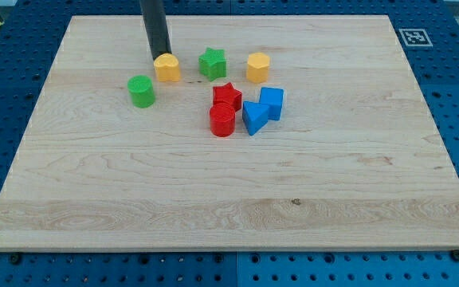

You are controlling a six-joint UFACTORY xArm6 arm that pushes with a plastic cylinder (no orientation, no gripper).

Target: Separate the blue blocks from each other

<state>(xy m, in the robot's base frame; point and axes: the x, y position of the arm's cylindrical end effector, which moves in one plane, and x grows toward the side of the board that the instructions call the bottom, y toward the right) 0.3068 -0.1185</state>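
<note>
The two blue blocks, a blue cube (272,102) and a blue triangle block (253,117), touch each other on the wooden board (229,199), well to the right of my tip (158,58) and nearer. My tip has no jaws; it sits at the far left edge of a yellow block (166,68). The rod (154,28) stands almost straight, its top cut off. The yellow block's shape is a heart.

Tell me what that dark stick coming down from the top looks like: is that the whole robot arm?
Only the tool shows: a straight, smooth, dark grey-black round rod entering from the view's top. My tip ends blunt beside the yellow block. No cables, markings or claw are visible; the rest of the arm is out of frame.
</note>
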